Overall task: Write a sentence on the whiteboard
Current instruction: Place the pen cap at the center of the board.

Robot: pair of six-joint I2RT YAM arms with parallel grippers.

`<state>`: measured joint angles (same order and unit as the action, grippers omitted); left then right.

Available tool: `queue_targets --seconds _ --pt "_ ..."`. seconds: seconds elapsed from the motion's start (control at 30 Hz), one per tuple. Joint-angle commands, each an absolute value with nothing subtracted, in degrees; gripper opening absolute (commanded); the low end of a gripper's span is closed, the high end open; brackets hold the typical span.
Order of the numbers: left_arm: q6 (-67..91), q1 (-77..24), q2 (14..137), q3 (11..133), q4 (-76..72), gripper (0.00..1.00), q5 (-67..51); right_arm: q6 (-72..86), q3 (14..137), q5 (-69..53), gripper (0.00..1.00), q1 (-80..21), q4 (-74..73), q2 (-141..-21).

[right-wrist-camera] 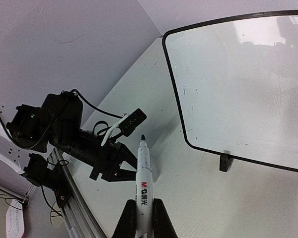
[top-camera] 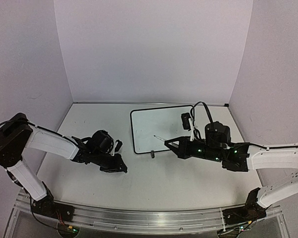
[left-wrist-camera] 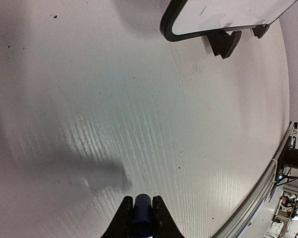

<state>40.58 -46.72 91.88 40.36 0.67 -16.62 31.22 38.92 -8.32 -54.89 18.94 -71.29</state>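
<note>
White table (top-camera: 154, 183), lilac walls behind. L gripper (left-wrist-camera: 141, 203) sits low near the front, pinched shut on a blue cap (left-wrist-camera: 142, 214). It's a small grip, so the cap could pop out. R gripper (right-wrist-camera: 144, 208) reaches out flat & squeezes the marker (right-wrist-camera: 143, 168), bare tip toward the whiteboard (top-camera: 156, 126) farther back. It's blank, on little feet (right-wrist-camera: 226, 161); a hard push may slide it.

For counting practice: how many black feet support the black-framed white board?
2 feet under the near edge of the black-framed white board: one nearer its left corner, one further right; others may hide.
</note>
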Motion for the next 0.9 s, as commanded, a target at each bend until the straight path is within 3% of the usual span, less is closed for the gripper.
queue_targets --seconds 0.0,0.4,0.87 --pt "40.71 -46.71 92.25 43.06 4.03 0.21 -11.79 30.19 41.34 -8.36 0.00 -54.70 19.41 -71.39" --pt "37.77 -45.97 88.86 43.45 8.94 0.54 -8.53 29.78 40.16 -7.24 0.00 -54.65 19.16 -70.35" --pt "27.52 -38.36 80.12 45.85 12.73 0.70 -11.12 28.92 41.62 -9.40 0.00 -52.67 15.82 -71.45"
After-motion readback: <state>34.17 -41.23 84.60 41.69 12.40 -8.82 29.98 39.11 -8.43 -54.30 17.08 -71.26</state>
